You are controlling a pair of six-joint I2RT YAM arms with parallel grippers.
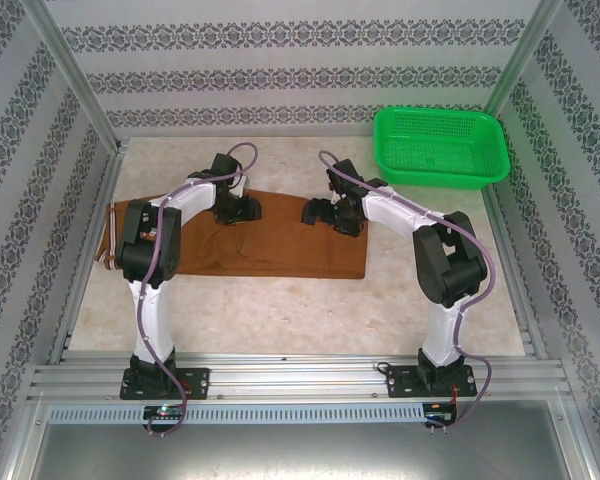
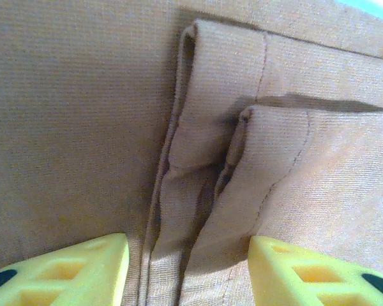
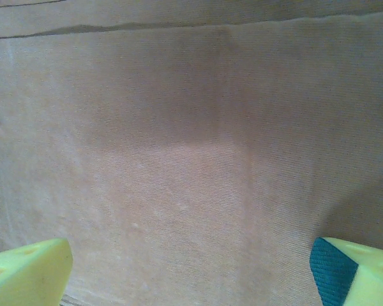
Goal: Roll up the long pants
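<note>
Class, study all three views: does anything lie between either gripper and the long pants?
Nothing visible does. The left gripper and the right gripper both hang right over the long pants, open jaws facing bare brown fabric. The green basket sits apart, at the far right.

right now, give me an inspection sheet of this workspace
surface: pale table, no spills seen
job's things: long pants folded, legs doubled back, waistband at the left, not yet rolled
clutter: green basket, empty, far right corner, apart from the pants
grippers: left gripper open, fingers either side of a fabric fold; right gripper open wide over flat cloth
cables: purple cables looped along each arm, no snag seen
surroundings: patterned walls, metal frame
</note>
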